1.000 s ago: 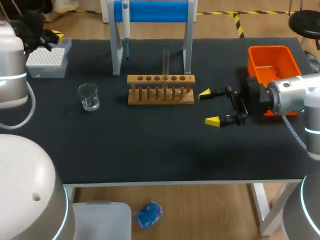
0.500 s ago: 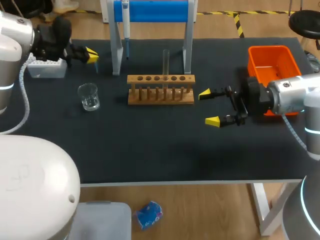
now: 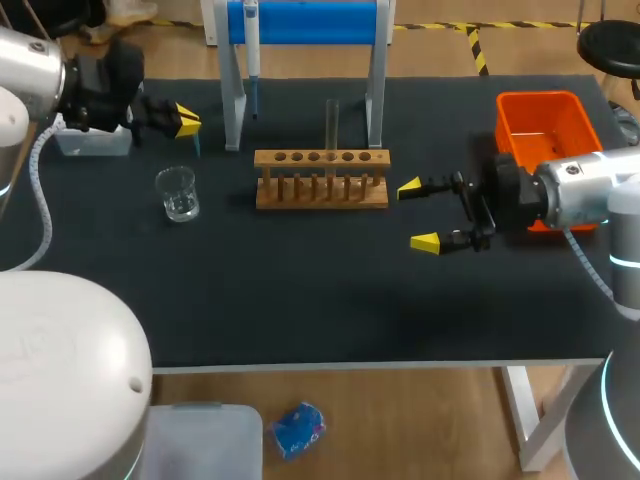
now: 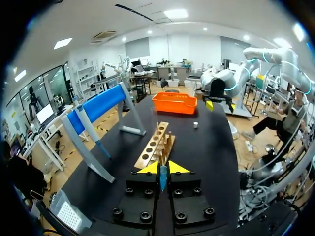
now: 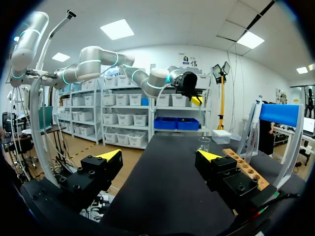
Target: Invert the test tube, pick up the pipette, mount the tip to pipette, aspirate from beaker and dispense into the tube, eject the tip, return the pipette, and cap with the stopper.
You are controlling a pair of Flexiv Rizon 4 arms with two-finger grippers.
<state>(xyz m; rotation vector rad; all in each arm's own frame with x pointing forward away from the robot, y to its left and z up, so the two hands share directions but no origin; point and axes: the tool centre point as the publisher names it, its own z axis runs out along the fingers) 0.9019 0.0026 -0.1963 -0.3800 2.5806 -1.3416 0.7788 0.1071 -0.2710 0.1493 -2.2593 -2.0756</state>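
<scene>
Two pincers: left pincer (image 3: 187, 119), upper left of the frame, pinches a blue tip (image 4: 162, 181); right pincer (image 3: 417, 215), right of the rack (image 3: 320, 181), gapes empty.

1. I can read no word, number, label or sign on anything that stands on the table (image 3: 300, 300).
</scene>
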